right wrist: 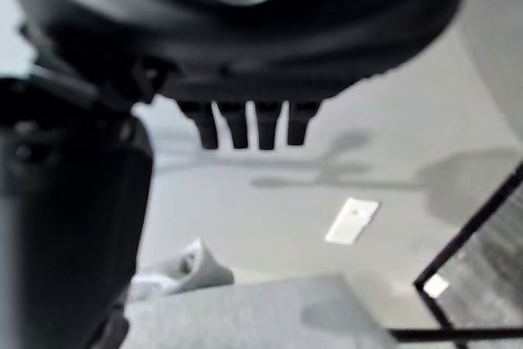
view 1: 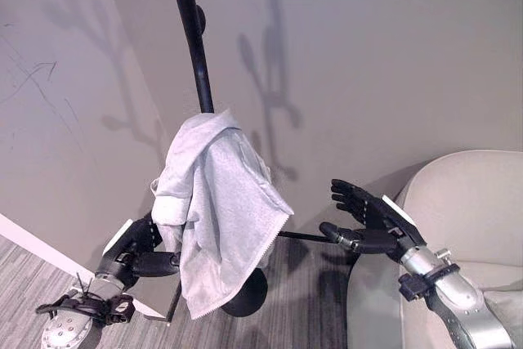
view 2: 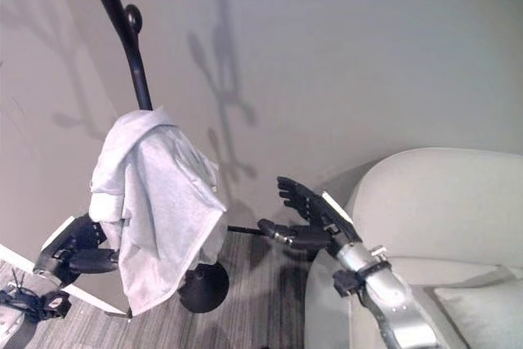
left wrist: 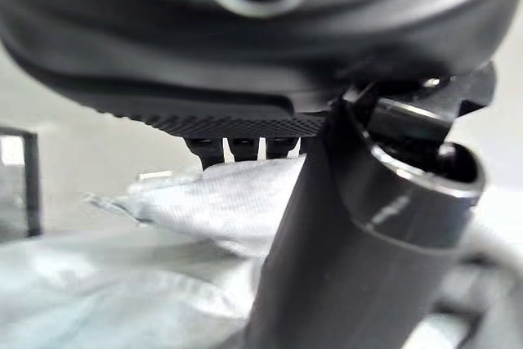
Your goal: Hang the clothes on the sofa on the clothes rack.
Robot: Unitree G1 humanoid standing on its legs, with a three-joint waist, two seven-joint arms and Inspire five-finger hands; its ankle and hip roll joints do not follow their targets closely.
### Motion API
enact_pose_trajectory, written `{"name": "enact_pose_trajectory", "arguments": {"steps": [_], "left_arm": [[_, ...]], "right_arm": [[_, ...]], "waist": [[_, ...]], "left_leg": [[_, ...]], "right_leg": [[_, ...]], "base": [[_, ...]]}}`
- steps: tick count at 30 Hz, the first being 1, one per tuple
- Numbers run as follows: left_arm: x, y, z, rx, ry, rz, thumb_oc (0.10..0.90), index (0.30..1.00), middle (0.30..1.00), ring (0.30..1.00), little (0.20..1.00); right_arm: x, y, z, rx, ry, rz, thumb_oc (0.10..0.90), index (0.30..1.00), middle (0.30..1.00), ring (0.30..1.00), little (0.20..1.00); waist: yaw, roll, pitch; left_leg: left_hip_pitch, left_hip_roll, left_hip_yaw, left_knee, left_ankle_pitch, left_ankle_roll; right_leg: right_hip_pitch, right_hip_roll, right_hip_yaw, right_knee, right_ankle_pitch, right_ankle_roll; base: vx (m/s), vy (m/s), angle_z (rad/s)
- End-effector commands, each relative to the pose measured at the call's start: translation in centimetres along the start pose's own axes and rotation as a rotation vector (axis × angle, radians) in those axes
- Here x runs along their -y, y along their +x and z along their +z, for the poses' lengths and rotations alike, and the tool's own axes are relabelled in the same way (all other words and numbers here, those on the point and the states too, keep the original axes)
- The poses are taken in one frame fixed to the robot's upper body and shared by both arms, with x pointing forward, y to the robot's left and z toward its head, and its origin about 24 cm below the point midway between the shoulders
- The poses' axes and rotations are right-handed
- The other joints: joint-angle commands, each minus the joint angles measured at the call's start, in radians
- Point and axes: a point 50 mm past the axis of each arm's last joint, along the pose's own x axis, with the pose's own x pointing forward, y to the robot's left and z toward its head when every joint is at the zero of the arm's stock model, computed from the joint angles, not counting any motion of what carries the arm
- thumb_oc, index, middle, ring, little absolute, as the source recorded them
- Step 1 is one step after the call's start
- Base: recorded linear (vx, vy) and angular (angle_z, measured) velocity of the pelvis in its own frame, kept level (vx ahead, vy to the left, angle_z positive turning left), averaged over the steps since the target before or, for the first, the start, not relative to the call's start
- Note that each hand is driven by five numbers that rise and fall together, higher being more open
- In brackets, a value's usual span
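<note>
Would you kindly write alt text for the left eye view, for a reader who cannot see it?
A pale grey garment hangs draped over a black clothes rack against a grey wall. The left hand sits at the garment's lower edge, its fingers hidden behind the cloth; the right hand hovers open beside a beige sofa.

Plain grey walls (view 1: 392, 55) meet striped grey carpet (view 1: 24, 271) beside a pale sofa (view 1: 466, 202).
</note>
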Motion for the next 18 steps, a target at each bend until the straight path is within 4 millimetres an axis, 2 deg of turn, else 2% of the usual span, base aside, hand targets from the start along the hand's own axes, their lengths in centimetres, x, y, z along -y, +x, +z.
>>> {"name": "enact_pose_trajectory", "arguments": {"steps": [1,2,4,5,6,7,8,10,14,15,16,17,18], "left_arm": [[-2.3,0.9,2.8,0.293,-0.126,0.073,0.8,0.9,0.9,0.9,0.9],[-2.4,0.8,1.1,0.306,-0.267,0.147,0.8,0.9,0.9,0.9,0.9],[-2.5,0.8,-1.6,0.301,-0.443,0.264,0.8,0.9,0.9,0.9,0.9],[-2.2,0.9,-3.7,0.274,-0.555,0.341,0.8,0.9,0.9,0.9,0.9],[-2.2,0.9,-3.7,0.274,-0.555,0.341,0.8,0.9,0.9,0.9,0.9],[-1.7,0.5,-7.2,0.194,-0.699,0.473,0.8,0.9,0.9,0.9,0.9],[-1.6,0.1,-8.9,0.136,-0.753,0.537,0.8,0.9,0.9,0.9,0.9],[-0.7,-1.3,-12.3,0.001,-0.822,0.662,0.8,0.9,0.9,0.9,0.9],[0.7,-4.9,-17.3,-0.275,-0.894,0.838,0.8,0.9,0.9,0.9,0.9],[0.7,-4.8,-17.3,-0.273,-0.894,0.836,0.8,0.9,0.9,0.9,0.9],[1.9,-6.5,-19.2,-0.458,-0.866,0.878,0.8,0.9,0.9,0.9,0.9],[1.9,-6.4,-19.2,-0.455,-0.867,0.875,0.8,0.9,0.9,0.9,0.9],[3.3,-7.3,-20.5,-0.613,-0.823,0.873,0.8,0.9,0.9,0.9,0.9]], "right_arm": [[0.9,0.7,2.1,0.217,0.097,-0.042,0.8,0.9,0.9,0.9,0.9],[0.8,0.3,0.5,0.173,0.16,-0.092,0.8,0.9,0.9,0.9,0.9],[0.6,-0.2,-1.5,0.119,0.238,-0.143,0.8,0.9,0.9,0.9,0.9],[0.3,-0.5,-3.0,0.081,0.324,-0.181,0.8,0.9,0.9,0.9,0.9],[0.3,-0.5,-3.0,0.081,0.324,-0.181,0.8,0.9,0.9,0.9,0.9],[-0.5,-1.0,-5.6,0.033,0.485,-0.261,0.8,0.9,0.9,0.9,0.9],[-1.0,-1.2,-7.1,0.002,0.573,-0.302,0.8,0.9,0.9,0.9,0.9],[-2.5,-1.9,-10.9,-0.099,0.769,-0.431,0.8,0.9,0.9,0.9,0.9],[-5.2,-4.3,-16.8,-0.349,1.011,-0.672,0.8,0.9,0.9,0.9,0.9],[-5.1,-4.1,-16.8,-0.345,1.012,-0.671,0.8,0.9,0.9,0.9,0.9],[-6.2,-6.2,-19.5,-0.521,1.087,-0.847,0.8,0.9,0.9,0.9,0.9],[-6.1,-6.1,-19.4,-0.516,1.089,-0.846,0.8,0.9,0.9,0.9,0.9],[-7.9,-9.5,-21.8,-0.758,1.136,-1.04,0.8,0.9,0.9,0.9,0.9]], "waist": [[0.0,-0.06,-0.078],[0.001,-0.06,-0.074],[0.001,-0.061,-0.075],[0.0,-0.062,-0.07],[0.0,-0.062,-0.07],[-0.002,-0.064,-0.07],[-0.003,-0.064,-0.069],[-0.003,-0.064,-0.064],[-0.006,-0.064,-0.064],[-0.005,-0.064,-0.061],[-0.009,-0.058,-0.063],[-0.008,-0.058,-0.06],[-0.015,-0.049,-0.061]], "left_leg": [[-0.019,0.001,0.006,0.009,-0.051,-0.02],[-0.015,0.003,0.004,0.009,-0.053,-0.021],[-0.021,0.002,0.002,0.009,-0.051,-0.021],[-0.015,0.003,0.0,0.009,-0.054,-0.022],[-0.015,0.003,0.0,0.009,-0.054,-0.022],[-0.02,0.002,-0.002,0.009,-0.053,-0.021],[-0.019,0.002,-0.002,0.009,-0.054,-0.021],[-0.017,0.001,-0.005,0.009,-0.057,-0.021],[-0.014,0.0,-0.008,0.009,-0.059,-0.021],[-0.013,0.0,-0.008,0.009,-0.06,-0.021],[-0.01,-0.001,-0.009,0.009,-0.062,-0.02],[-0.011,-0.001,-0.009,0.009,-0.062,-0.02],[-0.009,-0.002,-0.011,0.009,-0.064,-0.019]], "right_leg": [[0.059,-0.047,0.008,0.008,-0.072,0.062],[0.065,-0.046,0.006,0.008,-0.077,0.06],[0.06,-0.045,0.004,0.008,-0.078,0.058],[0.065,-0.044,0.004,0.009,-0.082,0.056],[0.065,-0.044,0.004,0.009,-0.082,0.056],[0.062,-0.044,0.002,0.009,-0.083,0.054],[0.063,-0.044,0.001,0.009,-0.084,0.053],[0.066,-0.044,0.0,0.009,-0.086,0.051],[0.069,-0.042,-0.001,0.009,-0.087,0.048],[0.07,-0.042,-0.001,0.009,-0.088,0.048],[0.073,-0.041,-0.001,0.009,-0.089,0.046],[0.072,-0.041,-0.001,0.009,-0.089,0.046],[0.072,-0.04,-0.004,0.01,-0.091,0.043]], "base": [[0.02,-0.005,0.05],[0.0,-0.006,0.08],[0.0,-0.012,0.11],[0.01,-0.011,0.12],[0.01,-0.017,0.09],[0.01,-0.014,0.05],[0.0,0.0,0.0],[0.0,0.0,0.0],[0.01,-0.002,0.02],[0.04,-0.005,0.04],[0.0,0.0,0.0],[0.05,0.001,0.02],[0.0,0.0,0.0]]}}
